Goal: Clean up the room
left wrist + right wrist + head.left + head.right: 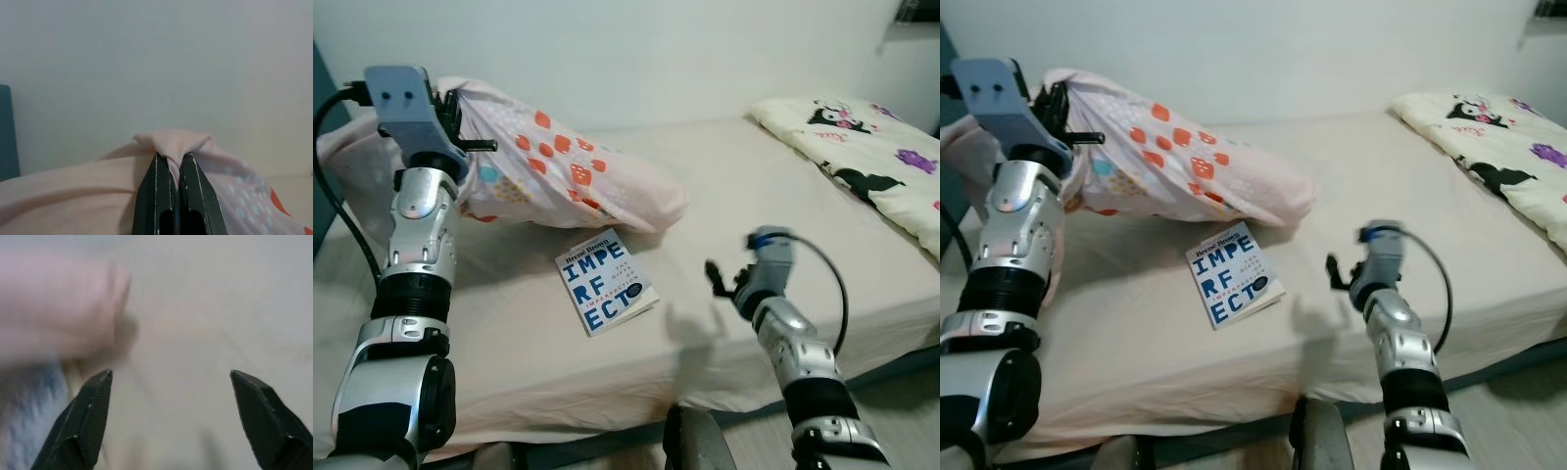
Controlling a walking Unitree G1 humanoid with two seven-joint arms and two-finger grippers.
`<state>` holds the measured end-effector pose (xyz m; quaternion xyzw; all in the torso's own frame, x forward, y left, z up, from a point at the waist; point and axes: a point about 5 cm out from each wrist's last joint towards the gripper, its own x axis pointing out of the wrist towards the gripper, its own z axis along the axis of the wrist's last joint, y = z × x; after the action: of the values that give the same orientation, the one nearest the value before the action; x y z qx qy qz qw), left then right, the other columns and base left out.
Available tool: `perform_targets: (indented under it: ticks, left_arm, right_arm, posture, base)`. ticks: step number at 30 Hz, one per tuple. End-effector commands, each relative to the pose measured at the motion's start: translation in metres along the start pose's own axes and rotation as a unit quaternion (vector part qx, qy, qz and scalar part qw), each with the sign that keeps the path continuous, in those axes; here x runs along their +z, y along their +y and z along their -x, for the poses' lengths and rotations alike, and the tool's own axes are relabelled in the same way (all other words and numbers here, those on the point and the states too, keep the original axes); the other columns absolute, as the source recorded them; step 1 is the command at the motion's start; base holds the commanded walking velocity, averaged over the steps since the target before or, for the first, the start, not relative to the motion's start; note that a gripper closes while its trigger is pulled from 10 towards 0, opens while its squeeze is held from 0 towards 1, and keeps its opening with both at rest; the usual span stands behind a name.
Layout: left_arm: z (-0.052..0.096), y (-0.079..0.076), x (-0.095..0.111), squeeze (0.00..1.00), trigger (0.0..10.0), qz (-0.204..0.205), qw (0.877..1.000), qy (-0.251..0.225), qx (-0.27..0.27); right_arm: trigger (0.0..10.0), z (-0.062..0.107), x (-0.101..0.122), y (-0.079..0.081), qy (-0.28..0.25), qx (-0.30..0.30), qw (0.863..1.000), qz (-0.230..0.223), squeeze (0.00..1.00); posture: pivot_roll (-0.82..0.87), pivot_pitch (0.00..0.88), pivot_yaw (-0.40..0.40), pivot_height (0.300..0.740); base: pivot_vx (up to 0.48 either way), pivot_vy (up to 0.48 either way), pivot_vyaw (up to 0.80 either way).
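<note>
A pink bedcover with orange and blue shapes (568,166) lies bunched at the far left of the bed (724,186). My left gripper (172,159) is raised over that end and shut on a fold of its pink cloth. A blue and white book reading "IMPERFECT" (605,280) lies flat on the sheet just in front of the bundle. My right gripper (724,279) hovers low over the sheet to the right of the book, open with nothing between its fingers (93,401).
A cream quilt with cartoon figures (871,147) lies across the far right of the bed. A white wall runs behind the bed. A dark teal edge (321,176) stands at the far left. The bed's front edge meets pale floor at the lower right.
</note>
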<state>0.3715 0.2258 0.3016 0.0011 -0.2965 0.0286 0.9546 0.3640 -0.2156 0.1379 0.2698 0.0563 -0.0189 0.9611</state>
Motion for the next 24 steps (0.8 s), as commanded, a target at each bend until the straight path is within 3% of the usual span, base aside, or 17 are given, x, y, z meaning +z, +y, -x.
perform_targets:
  ticks: [1, 2, 4, 7, 8, 11, 12, 14, 15, 16, 17, 19, 20, 23, 24]
  left_arm:
    - [0.006, -0.004, 0.020, 0.00, 0.0, 0.026, 0.997, -0.043, -0.056]
    - [0.006, -0.004, 0.020, 0.00, 0.0, 0.026, 0.997, -0.043, -0.056]
    - [0.025, -0.023, 0.017, 0.00, 0.0, 0.075, 0.985, -0.032, -0.150]
    - [0.025, -0.023, 0.017, 0.00, 0.0, 0.075, 0.985, -0.032, -0.150]
    - [0.048, -0.035, 0.013, 0.00, 0.0, 0.082, 0.969, -0.010, -0.233]
    - [0.048, -0.035, 0.013, 0.00, 0.0, 0.082, 0.969, -0.010, -0.233]
    - [0.079, -0.047, 0.012, 0.00, 0.0, 0.104, 0.939, 0.022, -0.328]
    - [0.126, -0.066, 0.024, 0.00, 0.0, 0.189, 0.876, 0.064, -0.440]
    - [0.126, -0.066, 0.024, 0.00, 0.0, 0.189, 0.876, 0.064, -0.440]
    - [0.134, -0.071, 0.030, 0.00, 0.0, 0.218, 0.858, 0.070, -0.460]
    - [0.134, -0.071, 0.030, 0.00, 0.0, 0.218, 0.858, 0.070, -0.460]
    - [0.145, -0.076, 0.041, 0.00, 0.0, 0.259, 0.829, 0.073, -0.490]
    - [0.145, -0.076, 0.041, 0.00, 0.0, 0.259, 0.829, 0.073, -0.490]
    - [0.157, -0.079, 0.046, 0.00, 0.0, 0.285, 0.800, 0.086, -0.521]
    - [0.157, -0.079, 0.046, 0.00, 0.0, 0.285, 0.800, 0.086, -0.521]
  right_arm:
    - [10.0, -0.003, 0.005, 0.017, -0.012, 0.085, 0.986, -0.146, 0.00]
    - [10.0, -0.003, 0.005, 0.017, -0.012, 0.085, 0.986, -0.146, 0.00]
    - [10.0, -0.005, -0.002, 0.032, 0.002, 0.138, 0.974, -0.179, 0.00]
    - [10.0, -0.005, -0.002, 0.032, 0.002, 0.138, 0.974, -0.179, 0.00]
    - [10.0, -0.007, -0.002, 0.037, -0.002, 0.141, 0.970, -0.195, 0.00]
    - [10.0, -0.007, -0.002, 0.037, -0.002, 0.141, 0.970, -0.195, 0.00]
    - [10.0, -0.009, -0.002, 0.043, -0.005, 0.147, 0.967, -0.209, 0.00]
    - [10.0, -0.013, -0.002, 0.047, -0.001, 0.145, 0.964, -0.221, 0.00]
    - [10.0, -0.013, -0.002, 0.047, -0.001, 0.145, 0.964, -0.221, 0.00]
    - [10.0, -0.014, -0.003, 0.047, 0.000, 0.140, 0.964, -0.224, 0.00]
    - [10.0, -0.014, -0.003, 0.047, 0.000, 0.140, 0.964, -0.224, 0.00]
    - [10.0, -0.014, -0.002, 0.044, -0.009, 0.132, 0.962, -0.240, 0.00]
    - [10.0, -0.014, -0.002, 0.044, -0.009, 0.132, 0.962, -0.240, 0.00]
    - [10.0, -0.015, 0.000, 0.042, -0.010, 0.137, 0.957, -0.255, 0.00]
    - [10.0, -0.015, 0.000, 0.042, -0.010, 0.137, 0.957, -0.255, 0.00]
  posture:
    - [0.02, 0.047, -0.063, 0.535]
    - [0.02, 0.047, -0.063, 0.535]
    - [0.03, 0.050, -0.069, 0.535]
    - [0.03, 0.050, -0.069, 0.535]
    - [0.04, 0.057, -0.075, 0.535]
    - [0.04, 0.057, -0.075, 0.535]
    - [0.06, 0.061, -0.082, 0.535]
    - [0.06, 0.064, -0.083, 0.535]
    - [0.06, 0.064, -0.083, 0.535]
    - [0.06, 0.064, -0.083, 0.535]
    - [0.06, 0.064, -0.083, 0.535]
    - [0.07, 0.068, -0.085, 0.535]
    - [0.07, 0.068, -0.085, 0.535]
    - [0.07, 0.070, -0.079, 0.535]
    - [0.07, 0.070, -0.079, 0.535]
  base:
    - [0.000, 0.000, 0.00]
    - [0.000, 0.000, 0.00]
    - [0.000, 0.000, 0.00]
    - [0.000, 0.000, 0.00]
    - [0.000, 0.000, 0.00]
    - [0.000, 0.000, 0.00]
    - [0.000, 0.000, 0.00]
    - [0.000, 0.000, 0.00]
    - [0.000, 0.000, 0.00]
    - [0.000, 0.000, 0.00]
    - [0.000, 0.000, 0.00]
    - [0.000, 0.000, 0.00]
    - [0.000, 0.000, 0.00]
    - [0.000, 0.000, 0.00]
    - [0.000, 0.000, 0.00]
